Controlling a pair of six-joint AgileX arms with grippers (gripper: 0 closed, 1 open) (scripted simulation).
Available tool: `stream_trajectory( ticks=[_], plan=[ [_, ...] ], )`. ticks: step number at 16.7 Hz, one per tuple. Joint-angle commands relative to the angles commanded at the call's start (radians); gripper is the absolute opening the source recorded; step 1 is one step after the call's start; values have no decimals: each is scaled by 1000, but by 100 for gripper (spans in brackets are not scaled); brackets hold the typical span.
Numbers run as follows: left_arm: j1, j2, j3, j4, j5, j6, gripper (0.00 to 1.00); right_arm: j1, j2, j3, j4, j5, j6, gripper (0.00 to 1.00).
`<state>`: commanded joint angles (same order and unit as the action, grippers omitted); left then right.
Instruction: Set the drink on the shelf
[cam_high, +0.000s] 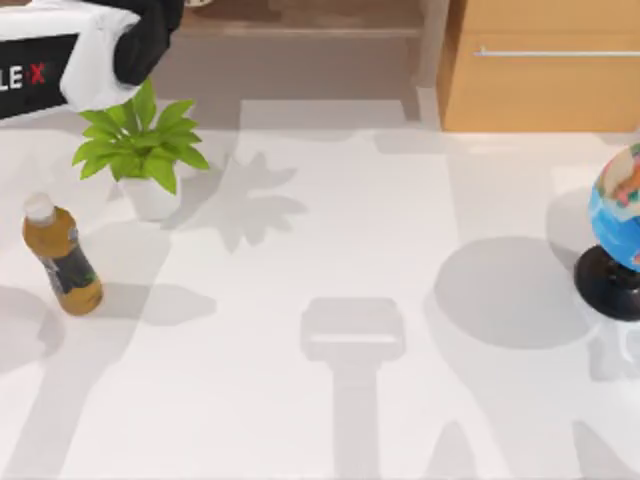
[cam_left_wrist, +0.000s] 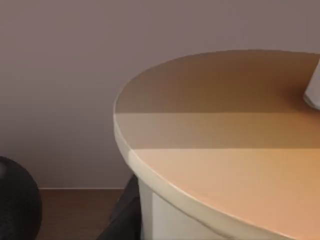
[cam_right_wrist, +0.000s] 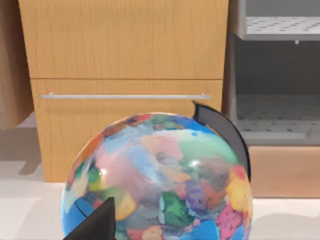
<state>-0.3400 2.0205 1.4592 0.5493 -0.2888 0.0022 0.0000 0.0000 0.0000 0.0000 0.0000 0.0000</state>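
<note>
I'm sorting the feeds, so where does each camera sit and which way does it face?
Top view: above the table, looking down; left arm at its far-left corner.
Left wrist view: close on a round pale-orange top, probably the drink; wall behind.
Right wrist view: faces the globe and cabinet; one dark fingertip shows.
Shared: globe and cabinet, in top and right wrist views.
</note>
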Motion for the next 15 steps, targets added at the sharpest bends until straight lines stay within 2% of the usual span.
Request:
stream_trajectory(
  ticks=[13,15],
  plan=[
    [0,0,0,0,0,0,98,0,0,0,0,0,0,100],
    [0,0,0,0,0,0,100,0,0,0,0,0,0,100]
  ],
)
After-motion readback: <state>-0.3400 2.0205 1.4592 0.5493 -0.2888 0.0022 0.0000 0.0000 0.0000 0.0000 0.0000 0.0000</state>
